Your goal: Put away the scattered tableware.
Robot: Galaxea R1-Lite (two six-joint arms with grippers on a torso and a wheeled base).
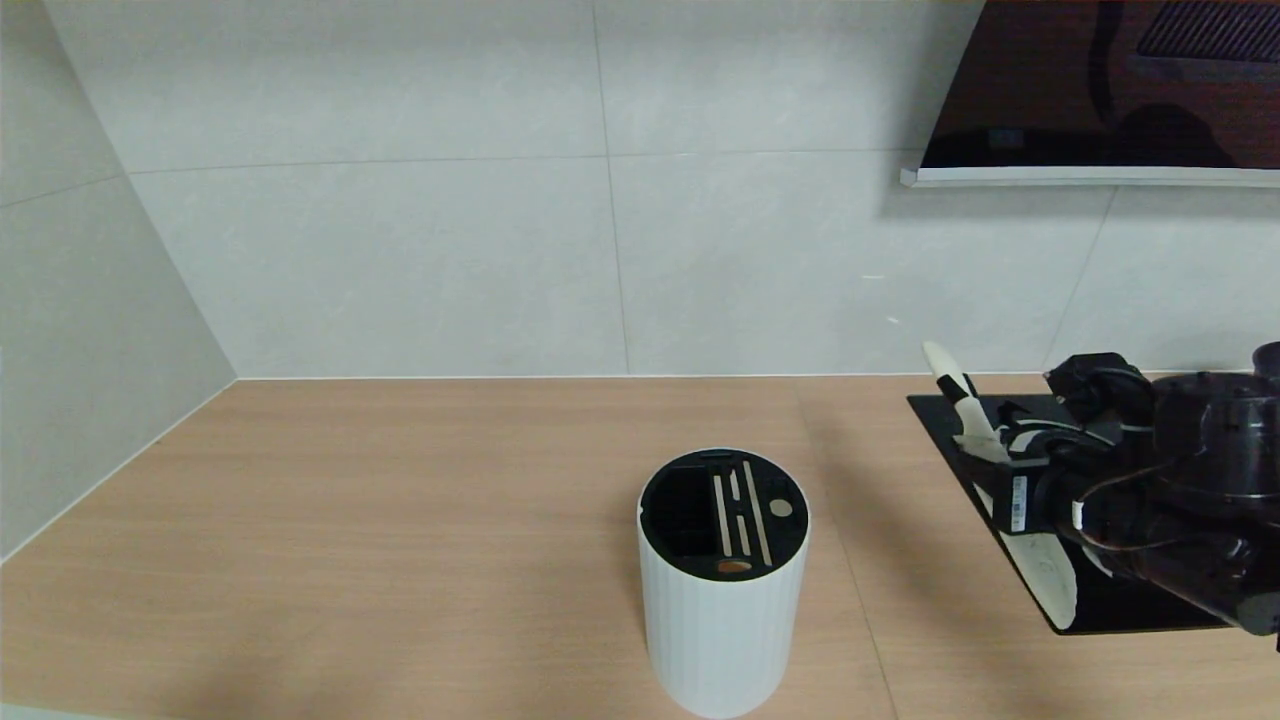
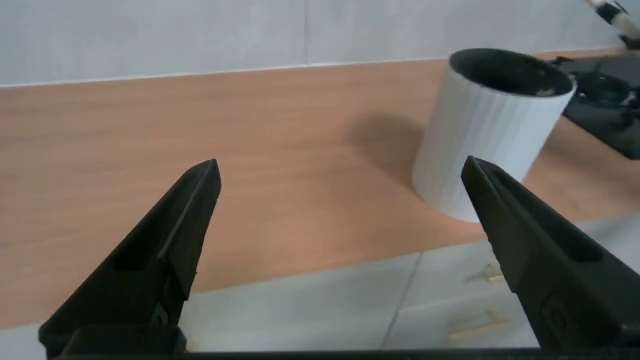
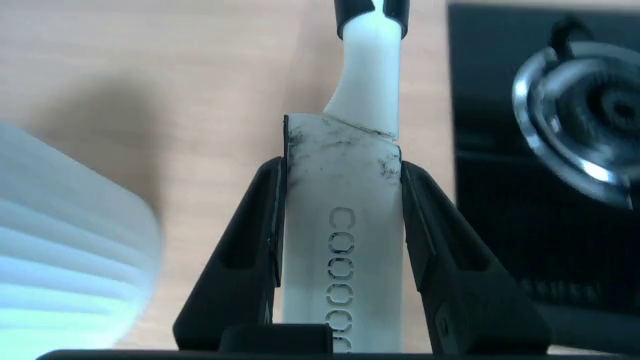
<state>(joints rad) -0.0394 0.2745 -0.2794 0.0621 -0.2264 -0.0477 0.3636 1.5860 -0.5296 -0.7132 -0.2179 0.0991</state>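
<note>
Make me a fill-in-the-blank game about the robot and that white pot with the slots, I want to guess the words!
1. The right gripper is shut on a white ____.
2. The left gripper is ____, holding nothing.
3. The holder stands on the counter, and its slotted top is coloured ____.
Missing words: knife; open; black.
</note>
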